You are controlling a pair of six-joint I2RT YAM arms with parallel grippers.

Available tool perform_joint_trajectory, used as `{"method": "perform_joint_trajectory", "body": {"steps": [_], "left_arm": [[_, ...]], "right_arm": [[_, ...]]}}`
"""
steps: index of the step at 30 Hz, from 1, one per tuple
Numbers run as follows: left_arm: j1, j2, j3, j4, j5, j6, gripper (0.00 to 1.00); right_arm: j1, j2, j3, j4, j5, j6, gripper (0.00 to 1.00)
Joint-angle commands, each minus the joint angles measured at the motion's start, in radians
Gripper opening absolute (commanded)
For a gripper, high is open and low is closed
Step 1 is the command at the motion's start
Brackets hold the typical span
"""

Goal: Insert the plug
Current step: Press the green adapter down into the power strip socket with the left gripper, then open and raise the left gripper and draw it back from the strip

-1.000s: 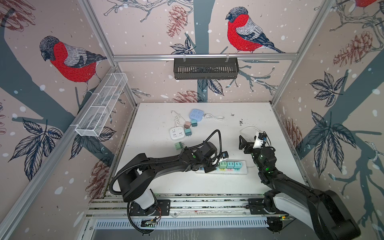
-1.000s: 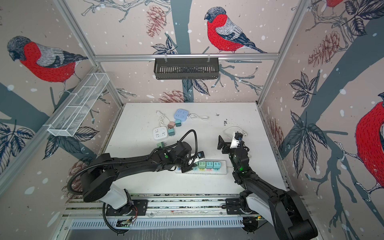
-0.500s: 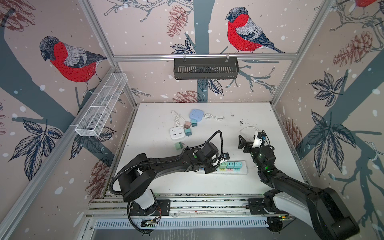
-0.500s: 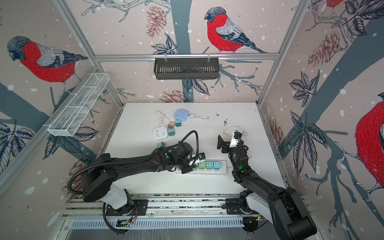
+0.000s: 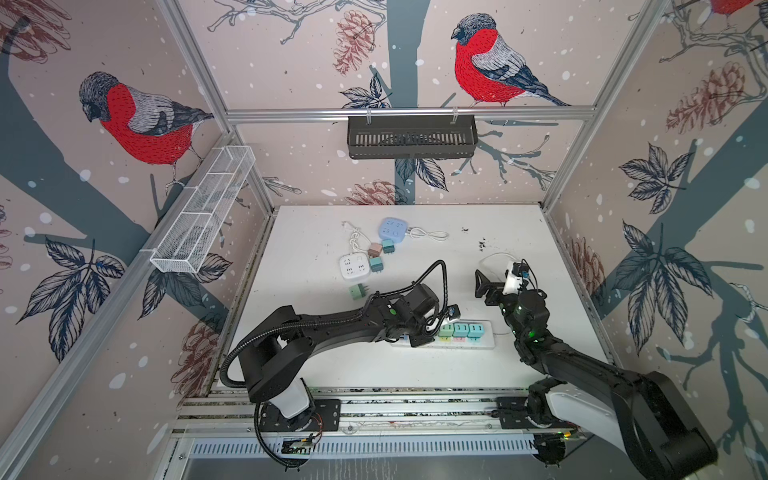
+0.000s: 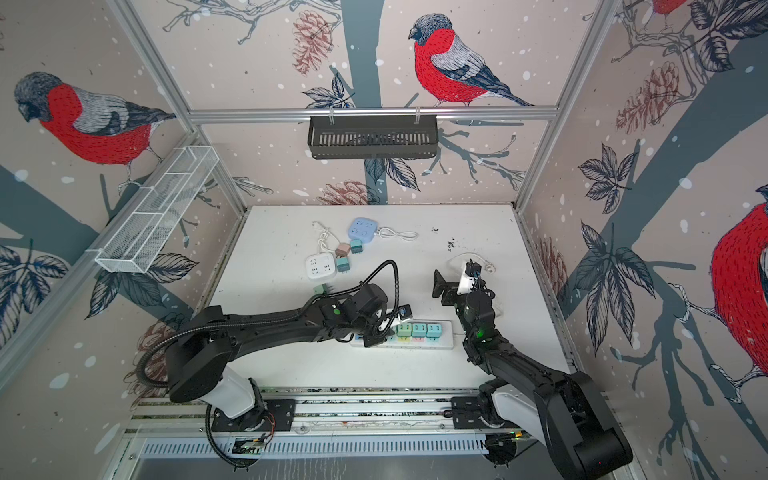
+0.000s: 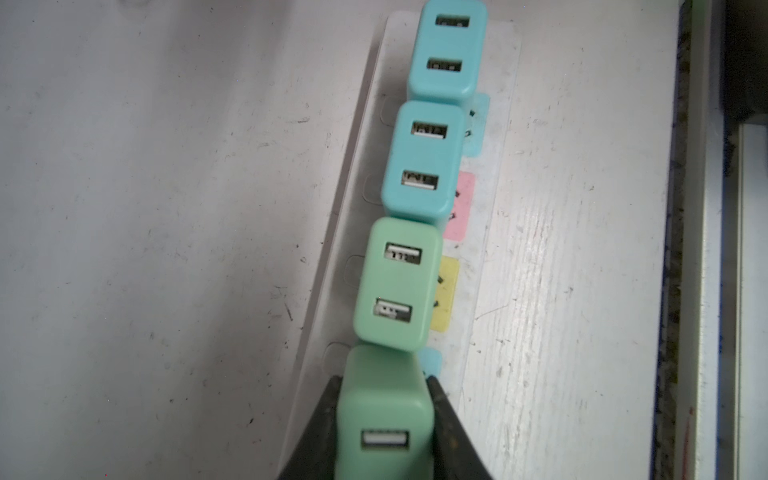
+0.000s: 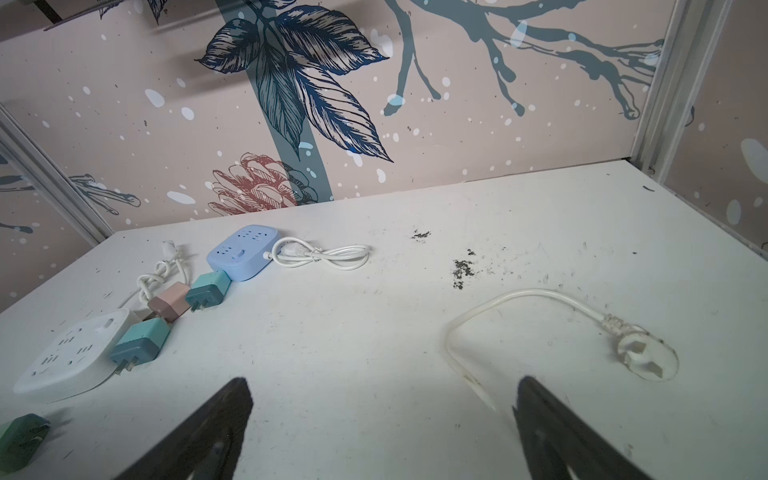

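Stillness since a second ago: left pincer [image 7: 384, 384] stays clamped on mint-green boxy plastic plug [image 7: 382, 419], upright, green two-port charger [image 7: 397, 286] just ahead; right pincer [image 8: 382, 382] gapes wide.

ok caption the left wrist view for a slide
Left arm's black fingers clamp a mint-green USB charger plug beside three chargers seated in a white power strip

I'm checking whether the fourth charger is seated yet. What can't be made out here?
- Prongs of the green plug held by the left gripper: hidden under the plug's own body in the left wrist view, so how far it is seated is unclear.
- Socket beneath it on the power strip: covered by that plug.
- The held plug in both top views: hidden under that gripper.
- The strip's end past the gripper: cut off by the left wrist frame edge.
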Motion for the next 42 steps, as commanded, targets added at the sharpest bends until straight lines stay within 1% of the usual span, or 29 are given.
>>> {"method": "perform_joint_trajectory", "body": {"steps": [1, 13, 20, 29, 35, 36, 37, 38, 39, 40, 42], "left_arm": [[-0.004, 0.009, 0.008, -0.083, 0.011, 0.001, 0.0], [-0.007, 0.057, 0.014, -0.089, 0.026, 0.004, 0.0], [-0.007, 0.106, 0.014, -0.084, 0.045, 0.041, 0.0], [0.009, 0.124, 0.004, -0.078, 0.087, 0.075, 0.0], [0.014, 0.125, 0.005, -0.075, 0.065, 0.06, 0.0], [0.013, 0.117, 0.004, -0.067, 0.054, 0.049, 0.03], [0.013, 0.104, 0.002, -0.058, 0.035, 0.039, 0.18], [0.013, 0.087, -0.003, -0.047, 0.024, 0.033, 0.28], [0.013, 0.069, -0.008, -0.037, 0.018, 0.031, 0.41], [0.013, 0.047, -0.012, -0.029, 0.015, 0.029, 0.97], [0.013, -0.002, -0.022, -0.012, 0.01, 0.022, 0.99]], "right_arm": [[0.004, 0.004, 0.011, -0.001, 0.001, -0.017, 1.0], [0.021, 0.015, 0.019, -0.006, 0.012, -0.03, 1.0], [0.022, 0.025, 0.025, -0.009, 0.013, -0.031, 0.99], [0.027, 0.038, 0.038, -0.02, 0.011, -0.035, 1.0], [0.026, 0.039, 0.035, -0.018, 0.024, -0.028, 1.0], [0.023, 0.039, 0.035, -0.018, 0.027, -0.026, 1.0], [0.022, 0.038, 0.033, -0.015, 0.032, -0.021, 1.0], [0.02, 0.034, 0.029, -0.01, 0.042, -0.017, 1.0], [0.021, 0.032, 0.026, -0.009, 0.052, -0.013, 0.99], [0.021, 0.027, 0.024, -0.009, 0.074, -0.003, 1.0], [0.018, 0.022, 0.022, -0.022, 0.134, 0.028, 1.0]]}}
